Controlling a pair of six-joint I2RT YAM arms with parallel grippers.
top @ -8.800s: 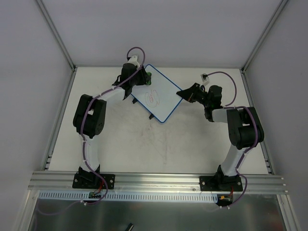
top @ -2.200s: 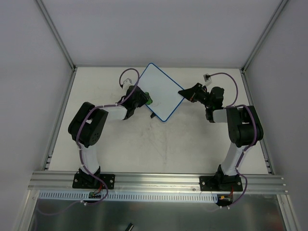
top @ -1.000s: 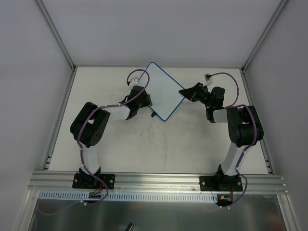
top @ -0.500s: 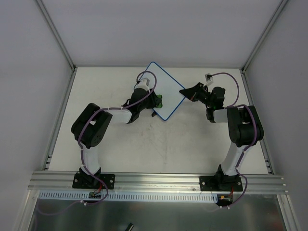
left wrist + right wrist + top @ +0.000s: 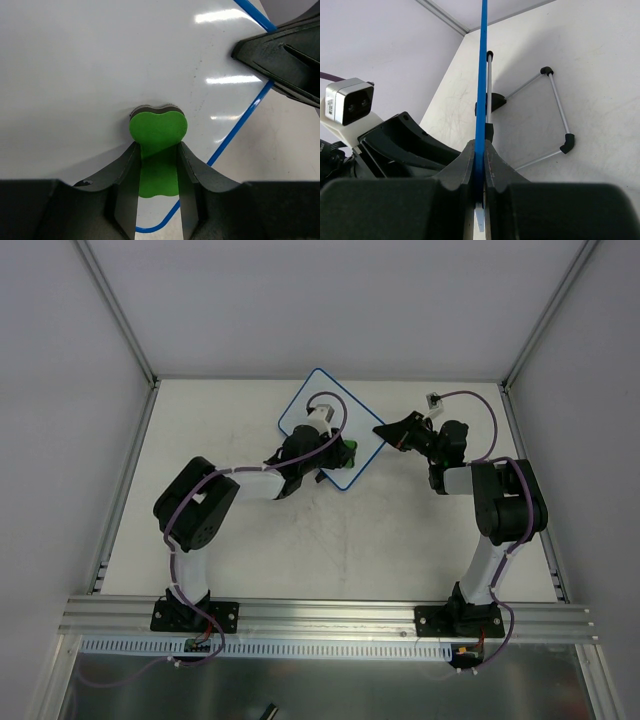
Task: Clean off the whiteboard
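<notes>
The whiteboard (image 5: 322,390), white with a thin blue rim, stands tilted at the back middle of the table. My left gripper (image 5: 343,452) is shut on a small green eraser (image 5: 350,450) pressed against the board's lower right part. In the left wrist view the eraser (image 5: 158,127) sits between my fingers (image 5: 125,170) on the bare white whiteboard (image 5: 100,65), with small dark specks to its right. My right gripper (image 5: 384,432) is shut on the board's right corner. Seen edge-on, the whiteboard's blue rim (image 5: 482,75) runs up from my right gripper (image 5: 479,152).
The board's wire stand with black feet (image 5: 555,100) rests on the scuffed white table (image 5: 340,540). My left arm (image 5: 395,145) lies close beside the board. White walls and aluminium posts (image 5: 120,315) enclose the table; a rail (image 5: 330,615) runs along the near edge.
My left gripper has swept the eraser rightward across the board, from its left edge to its lower right part. The red scribble seen earliest is gone. The right gripper has kept its hold.
</notes>
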